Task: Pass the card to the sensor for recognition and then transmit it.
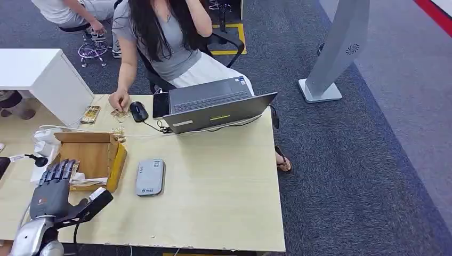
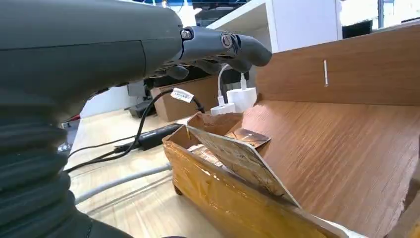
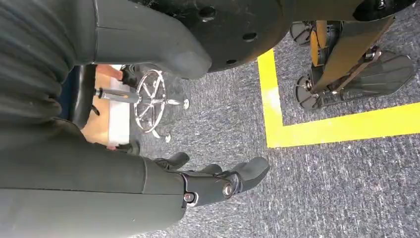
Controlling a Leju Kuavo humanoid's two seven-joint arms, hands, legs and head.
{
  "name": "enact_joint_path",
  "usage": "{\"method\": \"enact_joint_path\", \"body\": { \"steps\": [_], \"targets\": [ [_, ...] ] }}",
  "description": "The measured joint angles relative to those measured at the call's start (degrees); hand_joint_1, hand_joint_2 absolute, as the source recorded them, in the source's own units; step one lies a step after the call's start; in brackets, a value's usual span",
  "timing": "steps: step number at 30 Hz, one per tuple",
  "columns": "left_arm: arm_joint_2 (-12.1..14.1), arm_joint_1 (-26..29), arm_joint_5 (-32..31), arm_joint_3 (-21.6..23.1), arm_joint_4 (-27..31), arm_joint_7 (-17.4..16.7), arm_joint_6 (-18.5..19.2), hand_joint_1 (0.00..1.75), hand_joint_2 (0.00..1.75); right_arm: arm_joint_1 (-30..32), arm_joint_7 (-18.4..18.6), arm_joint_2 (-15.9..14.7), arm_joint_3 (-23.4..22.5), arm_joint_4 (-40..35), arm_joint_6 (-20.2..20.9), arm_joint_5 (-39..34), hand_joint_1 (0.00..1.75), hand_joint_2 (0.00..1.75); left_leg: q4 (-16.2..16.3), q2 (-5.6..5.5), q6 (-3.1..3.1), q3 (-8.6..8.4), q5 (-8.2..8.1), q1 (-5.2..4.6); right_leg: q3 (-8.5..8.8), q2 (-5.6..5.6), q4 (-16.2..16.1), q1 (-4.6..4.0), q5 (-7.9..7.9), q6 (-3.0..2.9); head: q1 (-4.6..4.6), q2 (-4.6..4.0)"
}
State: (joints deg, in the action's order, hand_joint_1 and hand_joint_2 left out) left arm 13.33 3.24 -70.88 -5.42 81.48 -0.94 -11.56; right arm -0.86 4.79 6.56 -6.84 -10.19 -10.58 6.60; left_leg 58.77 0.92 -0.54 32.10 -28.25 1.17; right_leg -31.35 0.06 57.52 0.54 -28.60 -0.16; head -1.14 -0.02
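- Working down from the biggest thing, we start at the pale wooden table (image 1: 224,181), which carries everything the task needs; a person (image 1: 160,37) sits at its far side behind an open laptop (image 1: 218,109).
- Near our left sits an open cardboard box (image 1: 98,154), its front wall wrapped in yellowish tape.
- Our left hand (image 1: 53,186) hovers over the box's near edge, fingers spread and holding nothing.
- Our right hand (image 3: 218,181) hangs over the grey carpet, fingers open and nearly straight, nothing in them that we can see.
- Just beside the box lies the grey sensor (image 1: 150,177), flat on the table.
- Smallest is the card (image 2: 247,136) inside the box, a dark printed piece lying among others (we cannot tell how many are stacked there) behind a leaning cardboard flap.
- We judge the card to be light, thin, stiff and rather slick, so it could slip from a loose hold.
- Lying low in the box, it seems best taken by a free edge or corner, pinched between thumb and a finger.
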Motion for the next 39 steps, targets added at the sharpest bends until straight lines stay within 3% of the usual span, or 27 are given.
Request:
{"method": "enact_joint_path", "body": {
  "steps": [29,39],
  "targets": [
    [-0.39,-0.32,0.04,-0.33,-0.61,0.37,-0.31,0.00,1.75,0.01,0.00,-0.02,0.00,0.00,0.13,0.09,0.00,1.75,0.00,0.00,0.00,-0.01,0.00,0.00,-0.01,0.00,0.00,0.00,0.00,0.00,-0.02,0.00],
    [-1.42,-2.80,-0.26,-0.33,-0.63,0.94,-0.79,0.00,1.75,-0.02,0.04,-0.02,0.09,0.00,0.59,0.85,0.00,1.75,0.01,0.01,0.00,-0.02,0.01,0.00,0.00,0.01,0.00,0.00,0.04,-0.06,-0.02,0.00]
  ]
}}
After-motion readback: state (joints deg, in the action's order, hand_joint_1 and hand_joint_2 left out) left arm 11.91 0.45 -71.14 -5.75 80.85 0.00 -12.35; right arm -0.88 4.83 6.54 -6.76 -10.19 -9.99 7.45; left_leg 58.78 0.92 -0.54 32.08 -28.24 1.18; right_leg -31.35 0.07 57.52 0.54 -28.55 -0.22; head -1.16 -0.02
